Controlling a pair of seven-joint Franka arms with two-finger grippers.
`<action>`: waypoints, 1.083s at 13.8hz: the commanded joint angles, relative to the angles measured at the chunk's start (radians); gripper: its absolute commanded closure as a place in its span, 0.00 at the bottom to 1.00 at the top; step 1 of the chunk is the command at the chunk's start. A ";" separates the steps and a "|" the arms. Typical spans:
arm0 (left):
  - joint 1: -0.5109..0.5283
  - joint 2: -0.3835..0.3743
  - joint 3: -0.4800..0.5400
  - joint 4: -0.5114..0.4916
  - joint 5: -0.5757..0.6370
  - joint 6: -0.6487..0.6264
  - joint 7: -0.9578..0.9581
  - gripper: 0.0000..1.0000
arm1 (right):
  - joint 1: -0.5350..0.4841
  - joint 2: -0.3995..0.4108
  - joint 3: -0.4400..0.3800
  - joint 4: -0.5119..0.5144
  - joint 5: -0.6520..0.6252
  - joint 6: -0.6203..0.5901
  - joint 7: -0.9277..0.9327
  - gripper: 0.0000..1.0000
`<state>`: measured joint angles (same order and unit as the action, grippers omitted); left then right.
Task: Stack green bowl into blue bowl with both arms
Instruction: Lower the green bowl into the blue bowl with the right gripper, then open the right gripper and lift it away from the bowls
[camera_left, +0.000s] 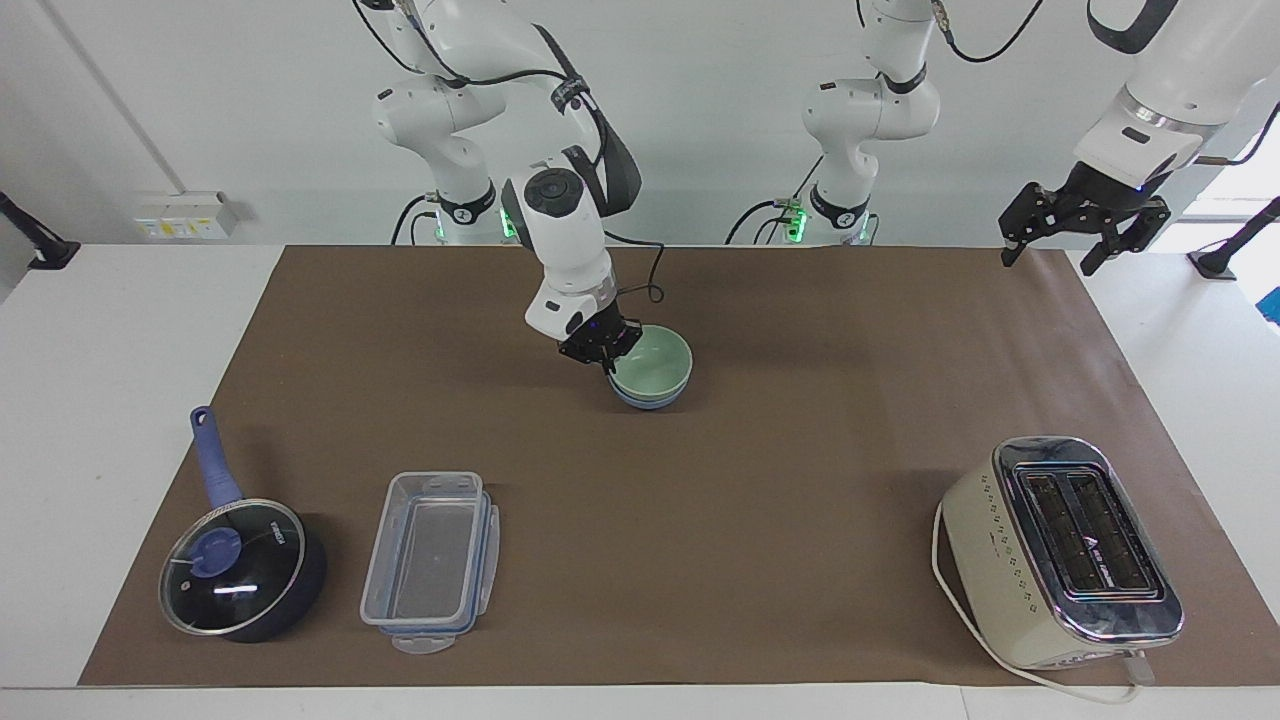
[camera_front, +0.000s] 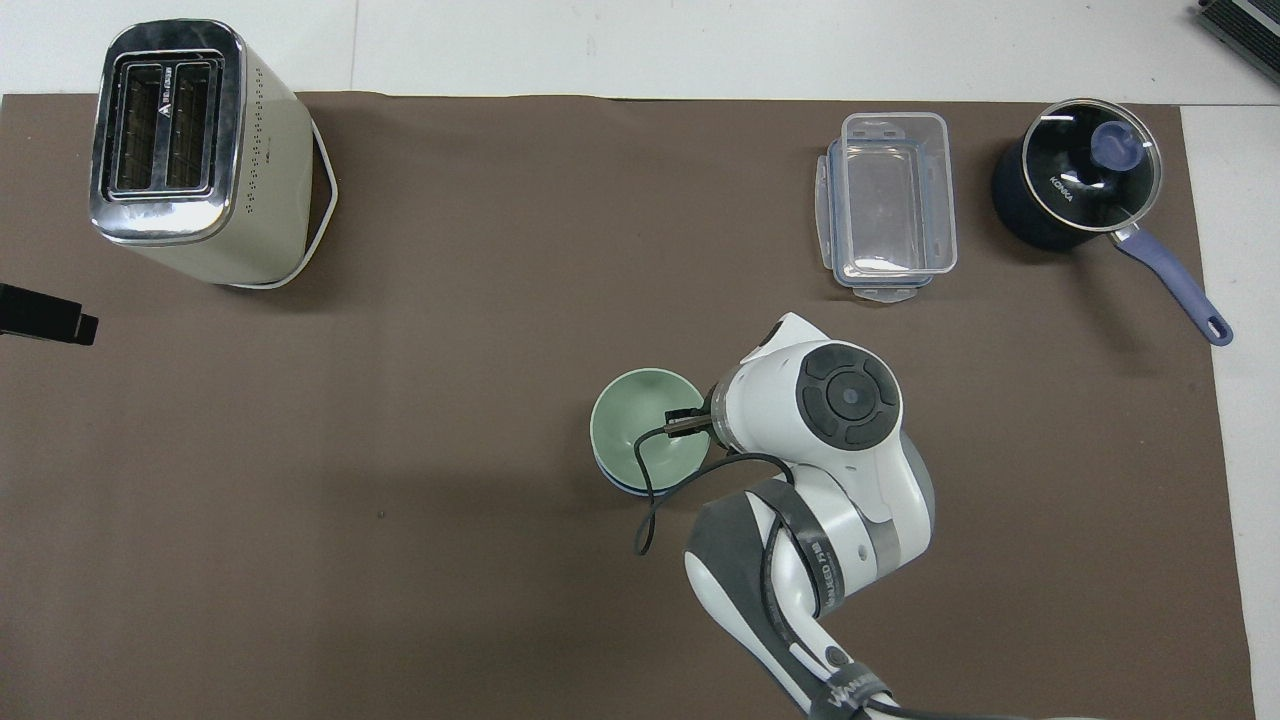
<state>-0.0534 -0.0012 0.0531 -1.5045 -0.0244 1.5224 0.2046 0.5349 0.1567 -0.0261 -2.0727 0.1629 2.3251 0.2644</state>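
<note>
Resting inside the blue bowl (camera_left: 650, 400), the green bowl (camera_left: 655, 365) sat just above the centre of the facing view, on the brown mat (camera_left: 760, 470) covering the table. Only the blue bowl's lower edge showed beneath it. The right gripper (camera_left: 600, 352) was at the green bowl's rim, on the side toward the right arm's end of the table; its jaws were clenched on the rim. The left gripper (camera_left: 1083, 228) hung at the upper right of the frame, over the mat's corner, with its jaws spread apart and nothing between them. A toaster (camera_left: 1060, 552) stood at the lower right, and a clear plastic container (camera_left: 432, 560) and a lidded saucepan (camera_left: 240, 570) at the lower left.
</note>
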 joint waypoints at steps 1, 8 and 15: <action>0.012 -0.011 -0.007 0.000 0.015 -0.022 0.003 0.00 | 0.003 -0.002 -0.003 -0.014 0.029 0.026 -0.036 0.75; 0.013 -0.011 -0.006 0.000 0.015 -0.011 0.004 0.00 | -0.018 -0.014 -0.015 0.048 0.011 -0.013 -0.034 0.00; 0.012 -0.011 -0.006 0.000 0.015 -0.004 0.004 0.00 | -0.208 -0.057 -0.018 0.221 -0.141 -0.240 -0.034 0.00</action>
<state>-0.0479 -0.0015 0.0536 -1.5045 -0.0244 1.5211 0.2045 0.3867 0.1023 -0.0524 -1.9300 0.0473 2.1812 0.2596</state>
